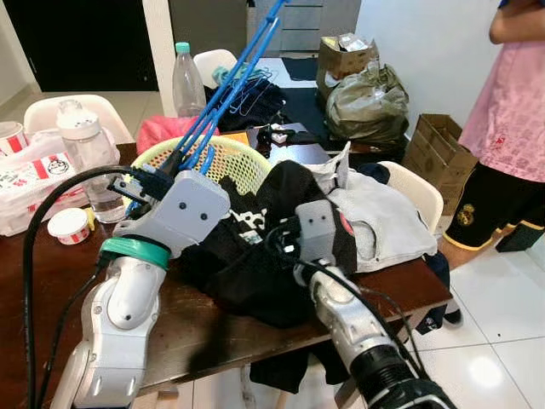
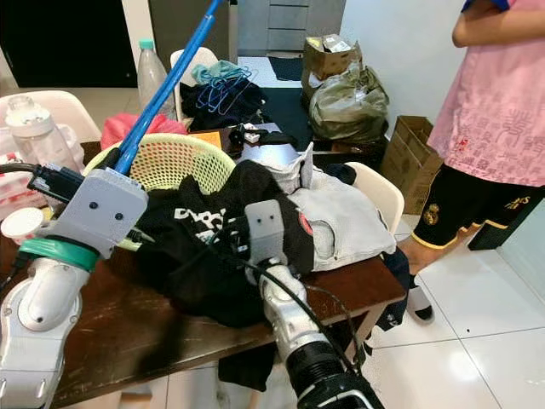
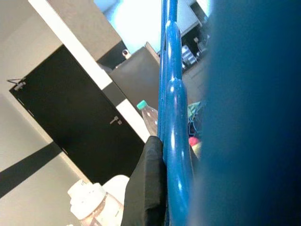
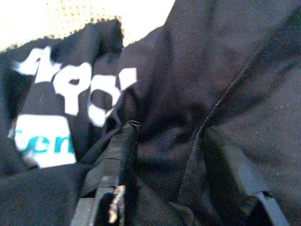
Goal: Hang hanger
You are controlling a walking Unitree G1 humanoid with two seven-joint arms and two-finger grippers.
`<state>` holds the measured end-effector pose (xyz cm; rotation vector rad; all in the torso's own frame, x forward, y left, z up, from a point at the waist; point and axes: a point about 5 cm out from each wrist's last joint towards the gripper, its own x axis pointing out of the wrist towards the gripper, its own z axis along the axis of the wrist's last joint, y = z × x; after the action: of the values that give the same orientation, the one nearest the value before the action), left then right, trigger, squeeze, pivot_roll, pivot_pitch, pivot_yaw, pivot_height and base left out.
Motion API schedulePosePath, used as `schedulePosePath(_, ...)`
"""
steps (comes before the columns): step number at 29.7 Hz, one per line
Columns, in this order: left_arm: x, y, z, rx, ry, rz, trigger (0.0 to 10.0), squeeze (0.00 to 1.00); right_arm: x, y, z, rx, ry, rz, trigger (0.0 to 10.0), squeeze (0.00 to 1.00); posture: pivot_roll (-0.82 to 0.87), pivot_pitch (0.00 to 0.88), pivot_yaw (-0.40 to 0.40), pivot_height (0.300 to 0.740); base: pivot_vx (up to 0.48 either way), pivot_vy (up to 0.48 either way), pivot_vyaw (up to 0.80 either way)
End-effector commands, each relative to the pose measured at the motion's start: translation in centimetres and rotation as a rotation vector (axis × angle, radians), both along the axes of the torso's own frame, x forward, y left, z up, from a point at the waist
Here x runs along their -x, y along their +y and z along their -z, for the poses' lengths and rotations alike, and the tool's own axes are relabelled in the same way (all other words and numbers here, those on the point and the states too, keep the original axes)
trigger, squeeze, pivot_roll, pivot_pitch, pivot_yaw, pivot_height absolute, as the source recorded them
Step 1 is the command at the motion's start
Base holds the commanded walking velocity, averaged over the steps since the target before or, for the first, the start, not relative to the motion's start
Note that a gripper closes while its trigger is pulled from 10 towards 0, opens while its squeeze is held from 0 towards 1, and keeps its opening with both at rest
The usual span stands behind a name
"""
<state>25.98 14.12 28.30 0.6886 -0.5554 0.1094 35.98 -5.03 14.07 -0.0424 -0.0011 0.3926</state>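
Now your left gripper (image 1: 174, 162) pinches the blue hanger (image 1: 234, 72) raised over the table (image 1: 196, 328), stiff and light, so keep hold low, while your right gripper (image 4: 164, 179) is spread on the soft black shirt (image 4: 188, 80).

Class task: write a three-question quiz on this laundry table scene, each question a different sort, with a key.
1. True or false: the left gripper holds a blue hanger.
2. Multiple choice: the right gripper presses into A) a black shirt, B) a towel, C) a bottle.
3. Fill in: the black shirt spills over the rim of the yellow ____.

Key: 1 true. 2 A. 3 basket.
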Motion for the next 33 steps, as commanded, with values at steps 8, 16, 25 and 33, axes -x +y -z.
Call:
schedulePosePath(8, -0.1, -0.5, 0.7, 0.027, -0.003, -0.003, 10.0, 0.0, 0.7, 1.1, -0.1, -0.099, -0.03, -0.051, 0.0, 0.0, 0.17, 0.037, 0.002, 0.74, 0.0, 0.0, 0.0)
schedulePosePath(16, -0.2, -0.9, 0.8, 0.042, -0.007, 0.006, 10.0, 0.0, 0.3, 0.1, -5.4, -0.422, -0.16, -0.076, 0.0, 0.0, 0.16, 0.039, -0.004, 0.74, 0.0, 0.0, 0.0)
schedulePosePath(25, -0.5, -0.8, 0.5, 0.06, -0.032, -0.007, 10.0, 0.0, 1.1, -2.3, -15.8, -0.667, -0.458, -0.191, 0.0, 0.0, 0.13, 0.032, -0.008, 0.74, 0.0, 0.0, 0.0)
schedulePosePath(33, -0.5, -0.6, 0.4, 0.072, -0.051, -0.035, 10.0, 0.0, 0.8, -1.1, -12.1, -0.484, -0.361, -0.219, 10.0, 0.0, 0.15, 0.04, -0.022, 0.74, 0.0, 0.0, 0.0)
